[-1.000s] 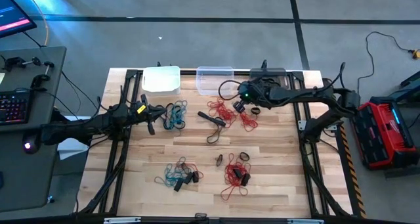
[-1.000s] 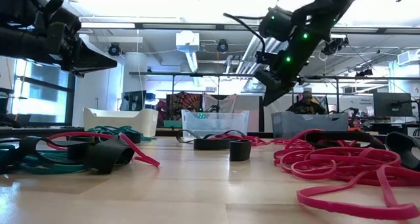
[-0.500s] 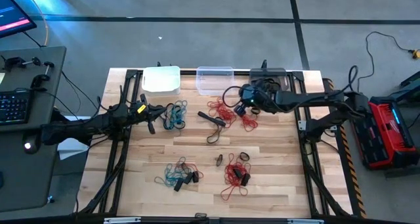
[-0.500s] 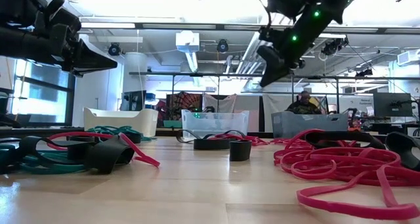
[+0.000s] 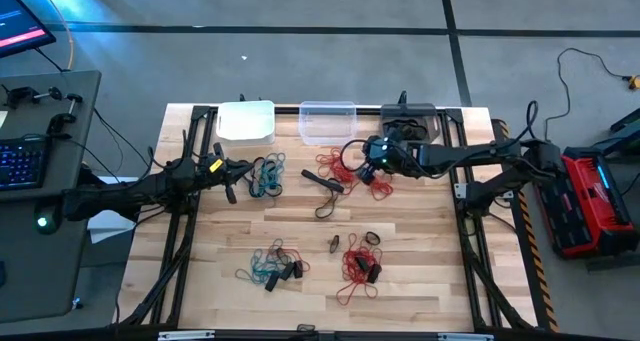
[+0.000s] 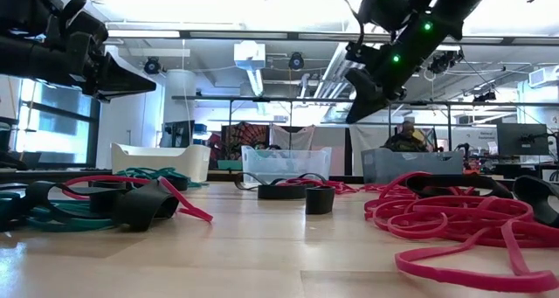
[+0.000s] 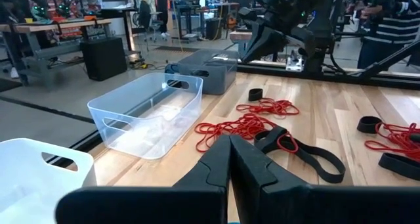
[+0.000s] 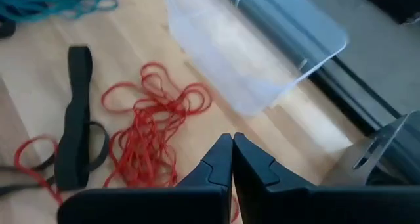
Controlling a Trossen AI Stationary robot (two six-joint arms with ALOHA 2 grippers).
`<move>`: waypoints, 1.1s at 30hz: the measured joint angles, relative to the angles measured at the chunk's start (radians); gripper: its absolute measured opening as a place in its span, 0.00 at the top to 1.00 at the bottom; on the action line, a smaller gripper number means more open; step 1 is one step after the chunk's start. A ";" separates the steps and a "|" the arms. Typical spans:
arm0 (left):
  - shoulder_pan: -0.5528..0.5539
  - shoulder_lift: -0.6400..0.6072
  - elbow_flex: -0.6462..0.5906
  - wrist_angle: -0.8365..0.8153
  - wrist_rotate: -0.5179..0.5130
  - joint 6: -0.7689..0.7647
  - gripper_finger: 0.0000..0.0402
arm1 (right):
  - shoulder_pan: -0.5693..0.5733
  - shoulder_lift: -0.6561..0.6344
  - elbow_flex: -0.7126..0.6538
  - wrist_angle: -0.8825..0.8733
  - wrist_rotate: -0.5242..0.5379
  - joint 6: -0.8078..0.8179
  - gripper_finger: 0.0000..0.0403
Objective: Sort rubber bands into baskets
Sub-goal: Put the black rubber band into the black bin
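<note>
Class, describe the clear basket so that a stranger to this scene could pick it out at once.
Look along the far edge of the wooden table, where three baskets stand in a row. The clear basket is the middle one, see-through, between the white basket and the dark grey basket.

The wooden table [image 5: 420, 231] is the landmark. Left of it stands a dark desk [image 5: 40, 111] carrying a keyboard [image 5: 22, 164] with lit keys, and a monitor [image 5: 20, 21] shows at the desk's far corner. Right of the table a red and black case [image 5: 585, 196] sits on the grey floor [image 5: 300, 51], with a thin cable [image 5: 575, 66] looping beyond it. Beyond the table's right edge, a person in a striped top [image 7: 394, 17] stands among workbenches
</note>
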 joint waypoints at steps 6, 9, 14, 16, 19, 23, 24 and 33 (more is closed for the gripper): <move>0.000 0.000 0.000 0.000 0.007 0.000 1.00 | -0.009 0.000 0.000 -0.097 -0.203 0.089 0.99; 0.000 0.000 0.000 0.000 0.007 0.000 1.00 | -0.009 0.000 -0.006 -0.152 -0.196 0.141 0.94; 0.000 0.000 0.000 0.000 0.007 0.000 1.00 | -0.016 0.000 -0.055 -0.171 -0.180 0.215 0.81; 0.000 0.000 0.000 -0.001 0.008 -0.007 1.00 | -0.018 0.001 -0.071 -0.199 -0.168 0.231 0.75; 0.000 0.000 0.000 -0.008 0.008 -0.008 1.00 | -0.018 0.001 -0.072 -0.261 -0.144 0.232 0.68; 0.000 0.000 0.000 -0.009 0.008 -0.008 1.00 | -0.022 0.001 -0.072 -0.304 -0.144 0.231 0.63; 0.000 0.000 0.000 -0.009 0.008 -0.008 1.00 | -0.025 0.001 -0.072 -0.313 -0.144 0.225 0.62; 0.000 0.000 0.000 -0.012 0.008 -0.008 1.00 | -0.066 0.001 -0.072 -0.318 -0.150 0.115 0.61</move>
